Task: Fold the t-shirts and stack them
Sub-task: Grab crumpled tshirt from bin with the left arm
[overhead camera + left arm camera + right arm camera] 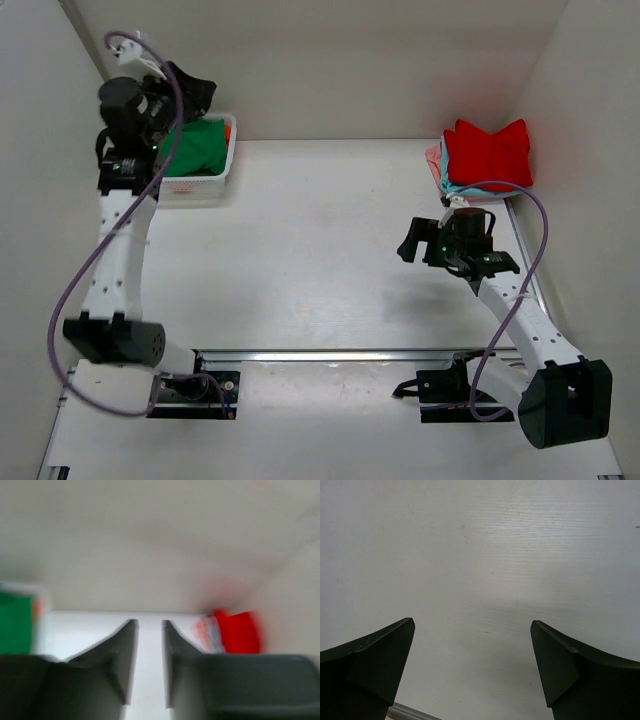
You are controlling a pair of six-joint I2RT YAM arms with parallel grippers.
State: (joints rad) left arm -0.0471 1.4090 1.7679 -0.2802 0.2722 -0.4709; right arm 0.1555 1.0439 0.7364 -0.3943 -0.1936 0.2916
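1. Left hand: fingers a narrow gap apart, with nothing between them. The wrist view is blurred. The hand is raised at the far-left corner, by the basket.
2. Green t-shirt: bunched inside the white mesh basket, off to the side of the left fingers and not touching them.
3. Right hand: fingers spread wide and empty, hanging over bare tabletop.
4. Red t-shirt: folded, on top of a stack at the far-right corner. Light blue and pink edges show beneath it. The right hand is near this stack but apart from it.
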